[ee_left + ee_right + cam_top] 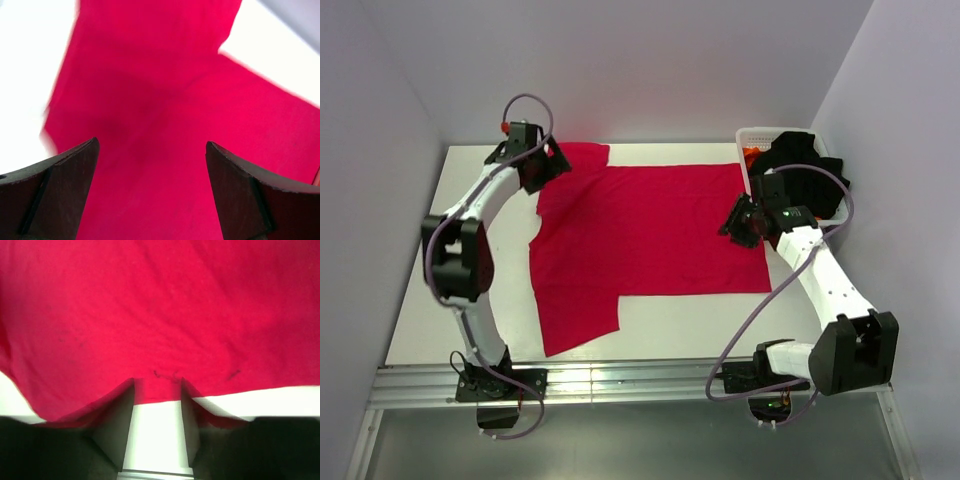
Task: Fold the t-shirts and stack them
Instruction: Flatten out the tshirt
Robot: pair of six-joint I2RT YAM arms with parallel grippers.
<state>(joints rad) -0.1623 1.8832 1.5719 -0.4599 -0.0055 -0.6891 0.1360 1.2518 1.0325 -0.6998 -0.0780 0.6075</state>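
Note:
A crimson-red t-shirt point(650, 230) lies spread flat on the white table point(440, 290), collar end to the left and hem to the right. My left gripper point(542, 170) is open just above its far left sleeve area. In the left wrist view the jaws point(151, 145) stand wide apart over red cloth point(165, 75). My right gripper point(735, 222) is at the hem on the right. In the right wrist view it is open point(157, 382), its fingertips at the edge of the red cloth point(150, 305) with bare table between them. A black shirt point(805, 170) and an orange one point(752, 155) sit in the basket.
A white lattice basket point(760, 135) stands at the far right corner, close behind my right gripper. Grey walls close in the table on the left, back and right. A metal rail point(620, 385) runs along the near edge.

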